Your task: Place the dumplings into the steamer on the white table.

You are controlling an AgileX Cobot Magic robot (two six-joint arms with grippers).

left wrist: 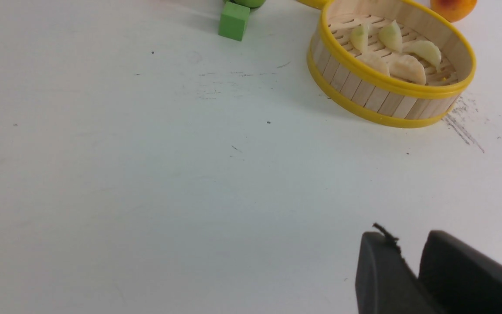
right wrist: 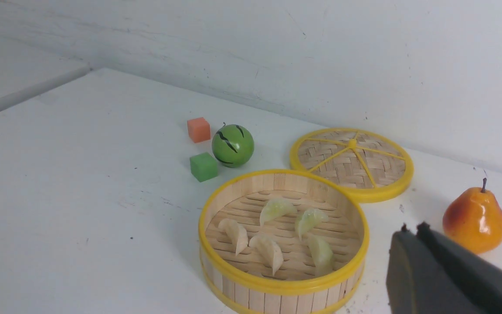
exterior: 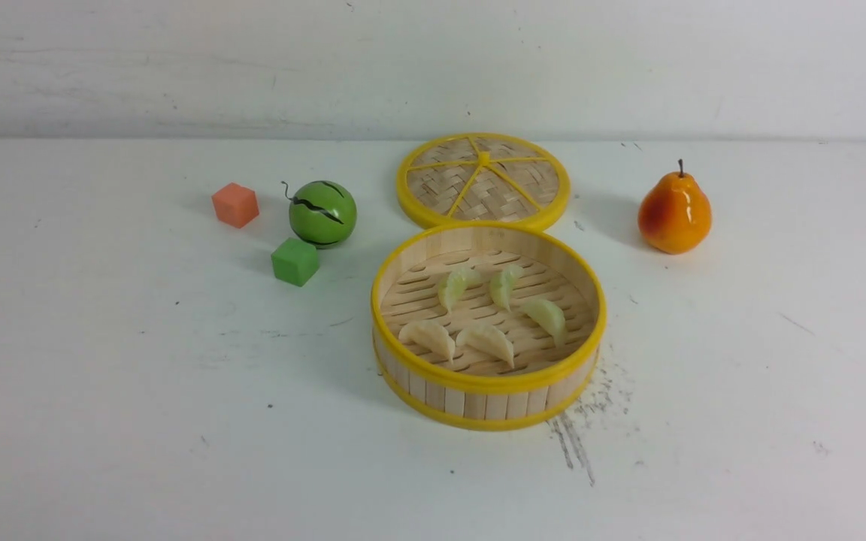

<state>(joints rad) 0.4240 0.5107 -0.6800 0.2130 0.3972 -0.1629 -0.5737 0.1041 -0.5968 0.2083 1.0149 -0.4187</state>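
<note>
Five dumplings point(exterior: 486, 340) fill the steamer point(exterior: 487, 391) (lid point(exterior: 482, 180) touching behind); right pincer point(right wrist: 410, 231) pressed together, left pincer point(left wrist: 408, 244) slightly spread.

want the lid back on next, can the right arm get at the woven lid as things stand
Probably yes: the woven lid lies flat and uncovered behind the steamer, nothing on it, and the right gripper is empty.

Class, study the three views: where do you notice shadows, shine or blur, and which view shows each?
Front view: soft light, faint shadows left of the pear and steamer; a glossy highlight on the pear. Left wrist view: the dark left pincer is close and blurred, the table evenly lit. Right wrist view: the right pincer is blurred, the dumplings sharp.
</note>
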